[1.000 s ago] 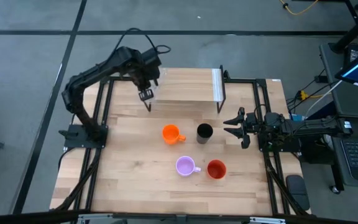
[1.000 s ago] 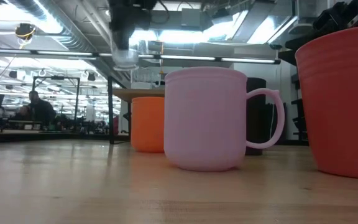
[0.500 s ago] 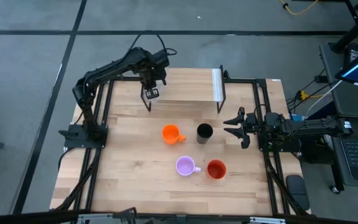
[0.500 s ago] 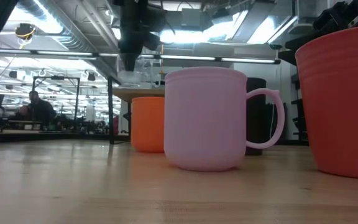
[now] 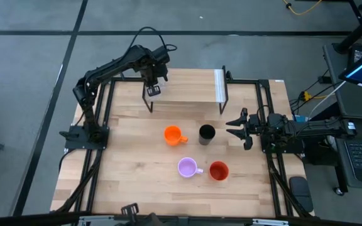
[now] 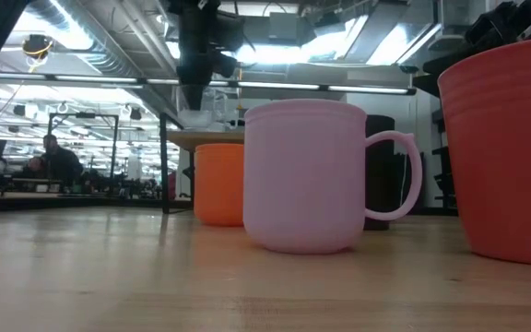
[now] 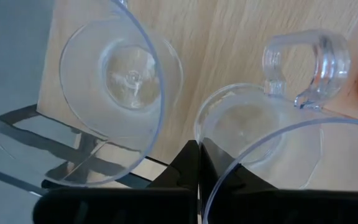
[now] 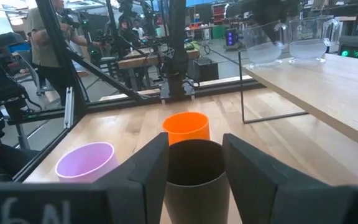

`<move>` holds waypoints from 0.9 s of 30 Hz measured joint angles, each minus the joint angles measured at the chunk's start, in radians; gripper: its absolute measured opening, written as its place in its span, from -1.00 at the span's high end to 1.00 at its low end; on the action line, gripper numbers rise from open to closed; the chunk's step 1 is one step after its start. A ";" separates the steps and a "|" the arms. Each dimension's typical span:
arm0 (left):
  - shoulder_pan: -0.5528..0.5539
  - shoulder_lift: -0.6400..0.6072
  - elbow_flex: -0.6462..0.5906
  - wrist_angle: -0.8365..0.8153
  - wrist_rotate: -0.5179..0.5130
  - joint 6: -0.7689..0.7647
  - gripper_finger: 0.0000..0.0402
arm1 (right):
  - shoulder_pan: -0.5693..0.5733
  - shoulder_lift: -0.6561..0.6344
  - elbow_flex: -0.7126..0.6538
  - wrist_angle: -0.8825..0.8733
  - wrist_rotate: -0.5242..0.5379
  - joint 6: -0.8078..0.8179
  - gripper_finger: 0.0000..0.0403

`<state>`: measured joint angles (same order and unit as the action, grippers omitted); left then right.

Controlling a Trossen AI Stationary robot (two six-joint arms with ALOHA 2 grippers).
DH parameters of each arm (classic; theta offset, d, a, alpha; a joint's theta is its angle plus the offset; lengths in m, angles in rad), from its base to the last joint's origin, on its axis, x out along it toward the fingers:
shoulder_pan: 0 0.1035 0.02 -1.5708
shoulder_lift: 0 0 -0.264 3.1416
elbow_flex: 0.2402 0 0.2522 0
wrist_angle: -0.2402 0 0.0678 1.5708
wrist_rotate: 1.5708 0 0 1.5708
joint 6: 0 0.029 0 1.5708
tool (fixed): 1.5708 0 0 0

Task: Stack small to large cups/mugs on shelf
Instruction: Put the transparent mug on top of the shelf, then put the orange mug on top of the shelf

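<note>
The shelf (image 5: 187, 88) stands at the table's far side. My left gripper (image 5: 153, 90) is over its left end, fingers pointing down, shut at the rim of a handled clear glass cup (image 7: 260, 134). A second clear glass cup (image 7: 114, 81) stands on its base beside that one, at the shelf's corner. The orange mug (image 5: 173, 134), black cup (image 5: 207, 133), lilac mug (image 5: 187, 167) and red-orange cup (image 5: 219, 170) stand upright on the table. My right gripper (image 5: 234, 125) is open, level, a little to the right of the black cup (image 8: 194, 180) and apart from it. My left gripper comes from above, pointing down. The rim of the handled glass cup (image 7: 211, 186) runs in between its two shut fingers, about a quarter turn round from the handle (image 7: 303, 68). The cup is upright, with its base on the shelf's top board (image 7: 229, 37).
Black frame rails run along the table's left and right edges (image 5: 96, 157). The shelf's pale strip (image 5: 219, 85) is at its right end, and the board between it and the glass cups is bare. People show in the room beyond the table (image 8: 48, 43).
My left gripper has gone a little toward the table's far right and down, carrying the glass cup. The cup hung above the shelf's height before; now it stands on the shelf's left end beside the other glass cup. In the last half second it has hardly moved.
</note>
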<state>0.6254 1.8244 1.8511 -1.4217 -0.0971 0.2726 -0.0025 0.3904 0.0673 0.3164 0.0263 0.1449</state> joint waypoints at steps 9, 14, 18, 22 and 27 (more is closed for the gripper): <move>-0.005 0.000 0.000 0.018 -0.002 0.027 0.85 | 0.000 0.000 0.000 0.000 0.000 0.002 0.23; -0.005 0.000 0.000 0.037 -0.016 0.027 0.80 | 0.000 0.000 0.000 0.000 0.000 0.001 0.23; -0.006 0.000 0.000 0.061 -0.016 0.026 0.77 | 0.000 0.000 0.000 0.000 0.000 0.001 0.23; -0.013 0.000 0.000 0.062 -0.017 0.025 0.68 | 0.000 0.000 0.000 0.000 -0.001 0.000 0.23; -0.023 0.000 0.026 0.039 -0.020 0.018 0.56 | 0.000 0.000 0.000 0.000 -0.001 0.000 0.24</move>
<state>0.6019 1.8244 1.8767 -1.3823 -0.1173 0.2909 -0.0025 0.3904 0.0673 0.3164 0.0257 0.1448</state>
